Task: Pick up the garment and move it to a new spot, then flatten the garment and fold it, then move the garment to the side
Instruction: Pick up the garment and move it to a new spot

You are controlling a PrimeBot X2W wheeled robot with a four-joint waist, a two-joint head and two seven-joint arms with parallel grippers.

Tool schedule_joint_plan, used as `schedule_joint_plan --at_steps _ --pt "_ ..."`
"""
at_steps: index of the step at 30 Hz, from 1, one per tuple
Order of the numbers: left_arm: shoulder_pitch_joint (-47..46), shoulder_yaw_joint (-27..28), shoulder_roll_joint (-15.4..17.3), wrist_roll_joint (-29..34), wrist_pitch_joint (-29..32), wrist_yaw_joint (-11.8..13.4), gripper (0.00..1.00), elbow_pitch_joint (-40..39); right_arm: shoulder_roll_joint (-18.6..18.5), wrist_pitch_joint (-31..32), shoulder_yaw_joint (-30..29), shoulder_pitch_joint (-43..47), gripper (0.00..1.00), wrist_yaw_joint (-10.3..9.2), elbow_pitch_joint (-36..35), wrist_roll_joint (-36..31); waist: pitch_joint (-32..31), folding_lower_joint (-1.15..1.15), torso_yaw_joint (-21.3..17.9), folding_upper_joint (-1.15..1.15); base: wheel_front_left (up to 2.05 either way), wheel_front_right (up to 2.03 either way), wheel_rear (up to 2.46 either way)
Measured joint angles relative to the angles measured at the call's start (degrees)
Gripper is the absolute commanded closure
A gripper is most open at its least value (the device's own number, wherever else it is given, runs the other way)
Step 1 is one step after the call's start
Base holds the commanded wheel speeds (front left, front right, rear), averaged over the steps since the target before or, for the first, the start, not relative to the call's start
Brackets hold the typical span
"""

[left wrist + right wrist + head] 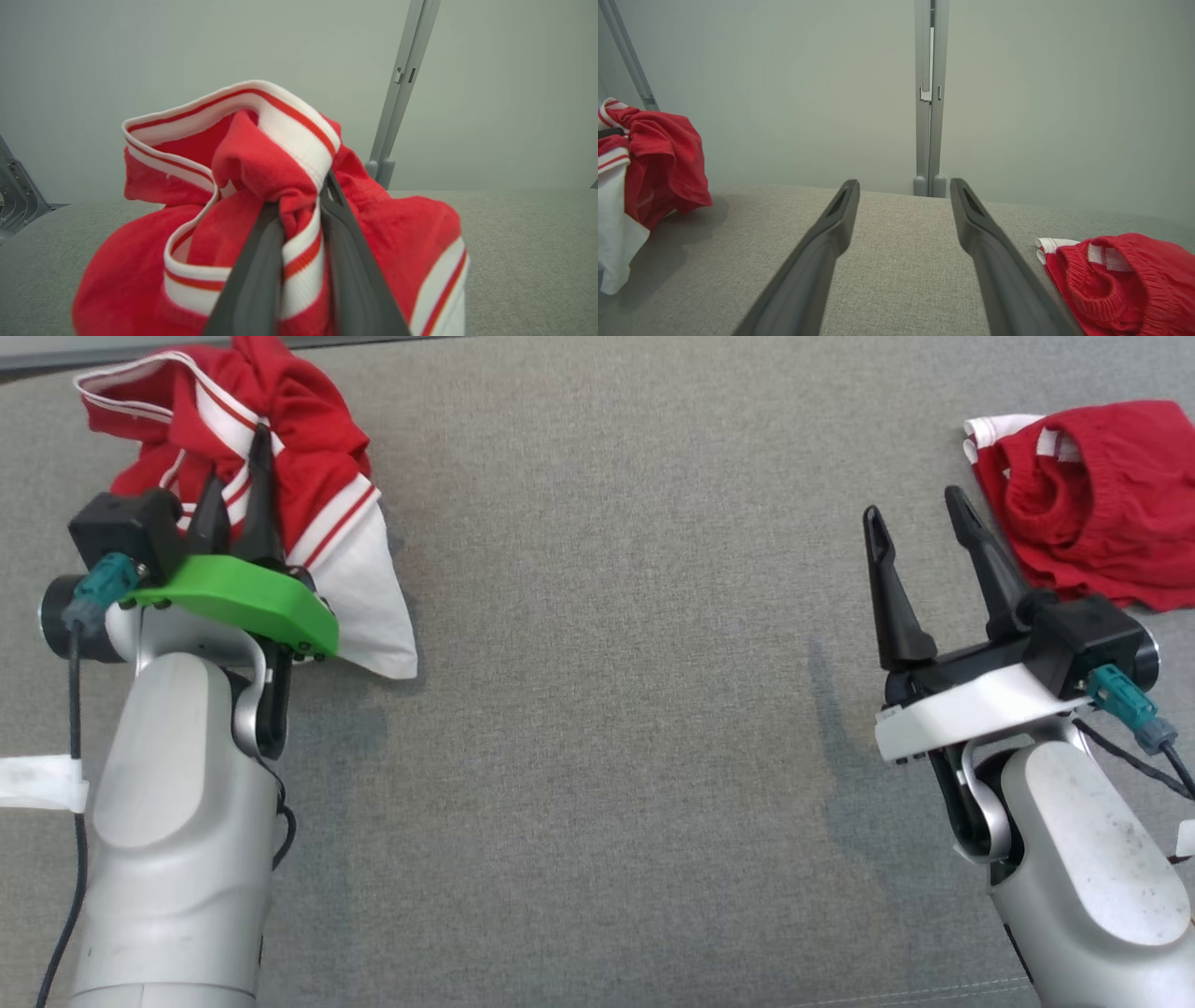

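**dev:** status on the garment?

**me:** My left gripper (pixel 237 457) is clamped on it. The garment (pixel 317 448) is a red jersey with white bands, thin red stripes and a plain white panel. It's bunched, not flat. It sits at the far left of the grey table surface (pixel 607 709), with folds piled around my fingers.

**dev:** what's actually in the jaws?

**me:** Left wrist view settles that. A twisted fold of red cloth and a striped white band are pinched between the two dark fingers (pixel 252 280). A ribbed white-and-red band loops up above the tips. Head view doesn't give the pinch, because the fingers are half buried in cloth there.

**dev:** off the table?

**me:** Right wrist view has the side-on look, with the garment at its left edge. The red part is raised with a shadow under it, and the white panel droops lowest. Can't tell whether that white corner touches the surface.

**dev:** right arm?

**me:** My right gripper (pixel 913 504) is spread wide with nothing between the fingers, over bare table on the right. Just beyond it to the right lie red shorts (pixel 1092 495), crumpled, with the gathered waistband showing and white trim at one edge. They're well apart from the jersey. Head view has both pieces at once. Left wrist view has the jersey with a grey post (pixel 402 93) and a pale wall (pixel 140 56) behind it.
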Motion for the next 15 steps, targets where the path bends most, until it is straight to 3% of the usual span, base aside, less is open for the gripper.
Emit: schedule_joint_plan --at_steps 11,15 --pt "8.6 -11.0 0.1 -0.8 0.2 -1.3 1.00 -3.3 2.1 0.0 2.5 5.7 0.00 0.16 2.8 0.6 -8.7 0.00 -2.0 0.00 0.00 0.00 0.00" --pt "10.4 -15.9 0.4 -3.9 2.0 -1.3 1.00 -5.2 2.3 0.0 3.4 6.7 0.00 0.24 2.6 1.0 -10.8 0.00 -4.0 0.00 0.00 0.00 0.00"
